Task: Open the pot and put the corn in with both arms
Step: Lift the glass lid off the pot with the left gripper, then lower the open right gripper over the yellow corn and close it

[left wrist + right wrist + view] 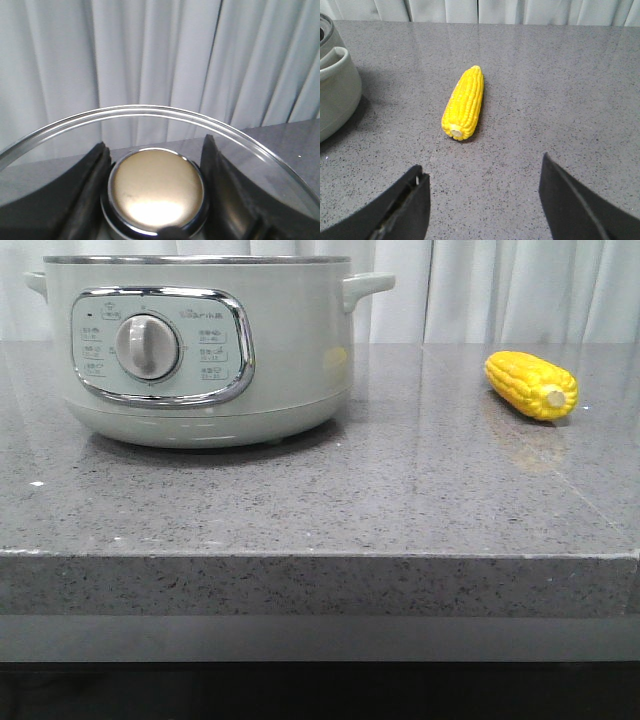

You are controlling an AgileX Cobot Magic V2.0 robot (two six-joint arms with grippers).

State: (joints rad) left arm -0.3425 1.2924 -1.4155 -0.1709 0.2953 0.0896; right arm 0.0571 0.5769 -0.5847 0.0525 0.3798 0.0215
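A: Why is the left hand (155, 190) sitting where it is?

B: Its two dark fingers (92, 185) flank the round brass-coloured lid knob (156, 192), one on each side, seemingly clamped on it. The knob is the natural handle for a glass lid (145, 111), whose clear curved edge arcs across the left wrist view against the curtain (150, 60).

A: Is the lid off?

B: I can't say how high it is. From the front, the pot (195, 345) shows its steel rim at the top of the frame with no lid visible, so the lid looks lifted away, but that is a judgement.

A: And the corn (532, 384)?

B: It lies on its side on the grey speckled surface (400, 490), well apart from the pot and to its right, pale stub end toward the camera.

A: The right hand (482, 200)?

B: Its fingers are spread wide apart and hold nothing. The cob lies ahead of the gap between them, lengthwise, so a straight advance would bracket its narrow width. The pot's side handle (335, 60) shows at the edge of that view, near enough for a short carry
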